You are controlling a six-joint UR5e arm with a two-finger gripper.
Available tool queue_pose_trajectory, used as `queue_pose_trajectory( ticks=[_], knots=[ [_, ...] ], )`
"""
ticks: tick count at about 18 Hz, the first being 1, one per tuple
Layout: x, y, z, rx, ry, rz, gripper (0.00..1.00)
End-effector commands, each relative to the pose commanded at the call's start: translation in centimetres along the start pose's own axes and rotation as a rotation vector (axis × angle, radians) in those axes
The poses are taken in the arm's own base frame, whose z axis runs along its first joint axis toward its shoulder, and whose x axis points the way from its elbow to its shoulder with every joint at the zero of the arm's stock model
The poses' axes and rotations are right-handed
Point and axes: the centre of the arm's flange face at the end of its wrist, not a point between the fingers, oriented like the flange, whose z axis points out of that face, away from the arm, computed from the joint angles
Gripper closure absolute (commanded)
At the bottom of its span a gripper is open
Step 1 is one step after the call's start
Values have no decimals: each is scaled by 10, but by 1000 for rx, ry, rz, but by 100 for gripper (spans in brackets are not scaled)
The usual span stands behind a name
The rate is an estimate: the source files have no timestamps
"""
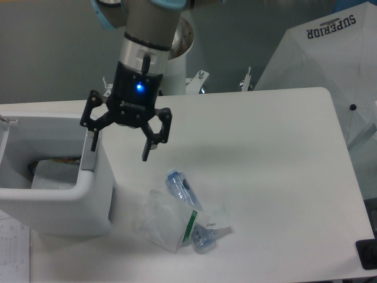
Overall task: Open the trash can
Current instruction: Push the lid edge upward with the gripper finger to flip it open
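Already trash can [88,194] stood open left of gripper, interior exposed, lid not visible. Task judged essentially done; next move likely only clear retreat upward. Gripper [122,141] hung over can's right rim, jaws spread wide, grasping nothing; left finger near grey tab [88,160], contact unclear.

— What's the arm made of?
— Grey metal tubes with pale blue joint caps.
— And the claw [119,143]?
— Black, with two open-framed linkage fingers [151,137] tapering to thin tips. A small blue light glows on its body, under a silver wrist ring with a black stub.
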Motion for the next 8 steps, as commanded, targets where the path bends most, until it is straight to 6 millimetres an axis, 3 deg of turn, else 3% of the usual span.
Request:
queue_pose_trajectory(
  ticks=[3, 8],
  knots=[
    [-30, 1, -6, -23, -143, 61, 0],
    [-57, 8, -6, -74, -245, 146, 0]
  ],
)
